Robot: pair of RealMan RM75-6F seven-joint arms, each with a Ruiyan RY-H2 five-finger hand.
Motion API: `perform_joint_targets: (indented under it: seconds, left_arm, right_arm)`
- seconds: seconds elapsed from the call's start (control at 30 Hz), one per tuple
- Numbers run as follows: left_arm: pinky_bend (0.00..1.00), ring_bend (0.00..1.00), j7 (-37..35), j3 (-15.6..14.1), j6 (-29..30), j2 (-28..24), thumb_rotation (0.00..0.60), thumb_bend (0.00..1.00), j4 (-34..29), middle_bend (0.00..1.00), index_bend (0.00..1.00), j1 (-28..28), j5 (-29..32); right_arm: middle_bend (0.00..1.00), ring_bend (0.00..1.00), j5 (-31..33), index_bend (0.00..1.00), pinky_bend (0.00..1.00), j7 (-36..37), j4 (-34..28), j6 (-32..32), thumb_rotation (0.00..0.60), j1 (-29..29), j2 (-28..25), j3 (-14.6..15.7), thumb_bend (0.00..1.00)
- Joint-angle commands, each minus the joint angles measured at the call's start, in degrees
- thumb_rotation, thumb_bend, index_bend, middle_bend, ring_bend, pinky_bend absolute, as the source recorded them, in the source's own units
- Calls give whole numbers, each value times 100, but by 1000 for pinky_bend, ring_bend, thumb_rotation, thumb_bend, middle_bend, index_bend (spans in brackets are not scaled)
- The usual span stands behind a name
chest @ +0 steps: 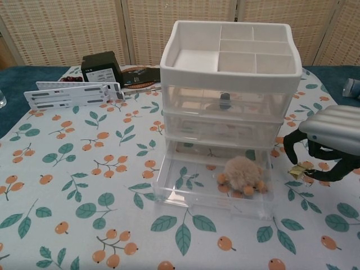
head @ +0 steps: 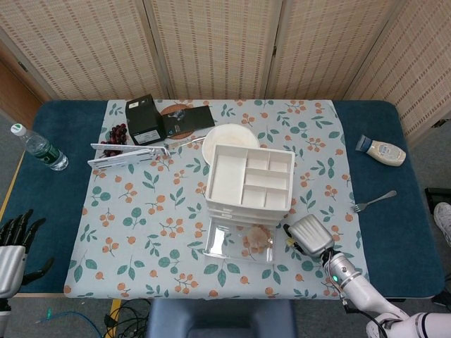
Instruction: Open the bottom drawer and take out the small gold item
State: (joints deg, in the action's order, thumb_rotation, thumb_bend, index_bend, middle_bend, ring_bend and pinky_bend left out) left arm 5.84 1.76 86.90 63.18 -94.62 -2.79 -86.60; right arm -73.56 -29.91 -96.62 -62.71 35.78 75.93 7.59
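Observation:
A white drawer unit (head: pixel 248 182) (chest: pixel 228 90) stands mid-table with its clear bottom drawer (head: pixel 238 243) (chest: pixel 214 185) pulled out. A fuzzy tan toy (head: pixel 257 240) (chest: pixel 242 174) lies in that drawer. Just right of the drawer, my right hand (head: pixel 311 236) (chest: pixel 326 143) hovers low over the cloth and pinches the small gold item (chest: pixel 299 171) (head: pixel 289 243) between thumb and a finger. My left hand (head: pixel 13 243) hangs off the table's near left corner, fingers spread, holding nothing.
A fork (head: pixel 373 201) and a sauce bottle (head: pixel 382 151) lie at the right. A white plate (head: pixel 227 139) sits behind the drawers. Black box (head: pixel 144 120), grapes (head: pixel 116 135), white flat boards (head: pixel 130 153) at back left; water bottle (head: pixel 39 148) far left.

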Motion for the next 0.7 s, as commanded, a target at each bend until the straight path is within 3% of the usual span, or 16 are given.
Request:
perform_joint_targets:
  seconds: [0.03, 0.17, 0.43, 0.7]
  left_arm:
    - [69, 33, -2, 3, -5, 4, 600, 247, 2, 0, 139, -5, 5]
    - [69, 33, -10, 0, -10, 12, 600, 248, 12, 0, 139, -13, -3]
    - [69, 33, -32, 18, -17, 13, 600, 247, 30, 0, 139, -43, -14]
    - [69, 33, -26, 36, -84, 67, 600, 248, 64, 0, 139, -97, 12]
  right_arm:
    - [991, 1000, -40, 281, 1000, 17, 14, 23, 600, -50, 9, -32, 534]
    - [986, 1000, -90, 226, 1000, 35, -12, 19, 600, -133, -24, -61, 522]
    - [968, 1000, -418, 225, 1000, 281, -364, -469, 600, -520, -435, -63, 501]
    - [916, 1000, -658, 430, 1000, 737, -749, -1443, 600, -1181, -1211, -136, 501]
